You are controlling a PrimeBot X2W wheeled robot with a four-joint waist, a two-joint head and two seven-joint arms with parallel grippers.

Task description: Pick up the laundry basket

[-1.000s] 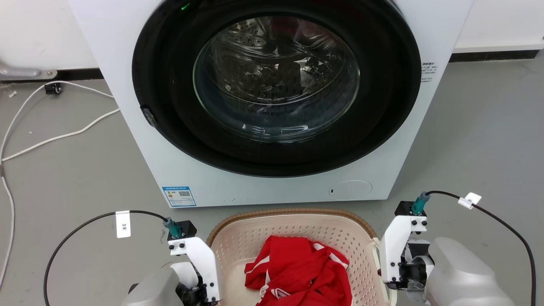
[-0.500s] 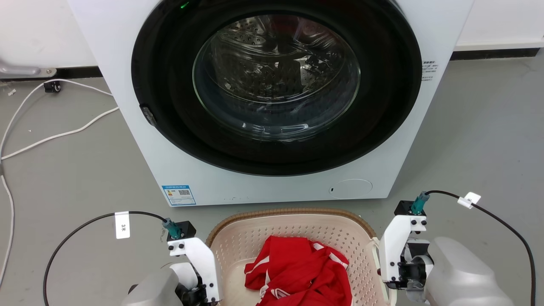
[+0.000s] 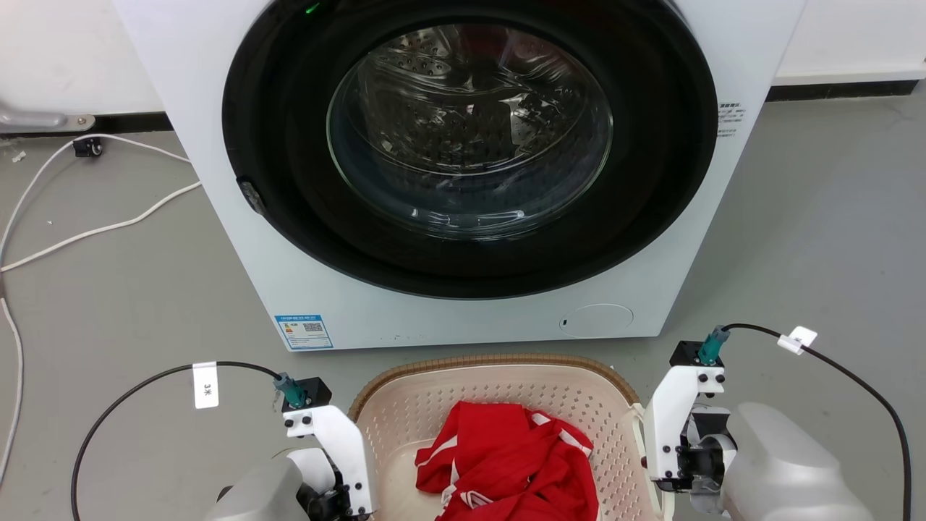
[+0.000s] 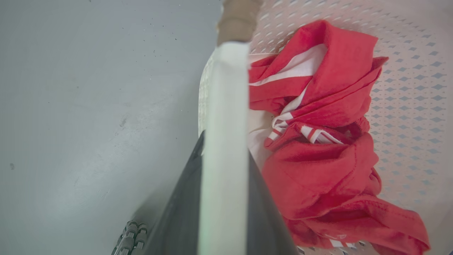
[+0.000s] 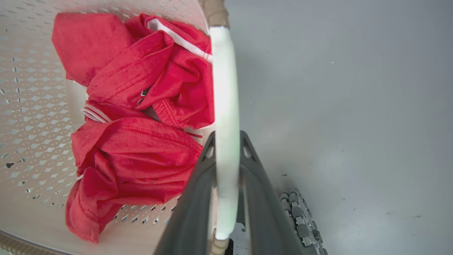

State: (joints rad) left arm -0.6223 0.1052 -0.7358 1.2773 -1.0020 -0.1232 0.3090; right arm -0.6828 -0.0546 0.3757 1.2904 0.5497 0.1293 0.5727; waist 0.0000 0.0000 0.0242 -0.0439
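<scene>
The laundry basket [image 3: 492, 360] is cream with perforated walls and a brown woven rim. It sits low in the head view, just in front of the washing machine, with a crumpled red garment [image 3: 510, 463] inside. My left gripper [image 4: 224, 136] is shut on the white side handle [image 4: 223, 88], one dark finger on each side. My right gripper [image 5: 226, 136] is shut the same way on the opposite white handle [image 5: 223, 81]. In the head view the white wrist brackets [image 3: 336, 441] [image 3: 676, 420] flank the basket and hide the fingers. I cannot tell whether the basket's base touches the floor.
The white washing machine [image 3: 246, 275] stands close behind the basket, its round glass door [image 3: 470, 130] shut. White cables [image 3: 94, 231] trail over the grey floor at the left. Grey floor lies open at the right [image 3: 817, 231].
The whole head picture has crept up by a few pixels. Both grippers keep their hold on the handles, and the basket and garment look the same.
</scene>
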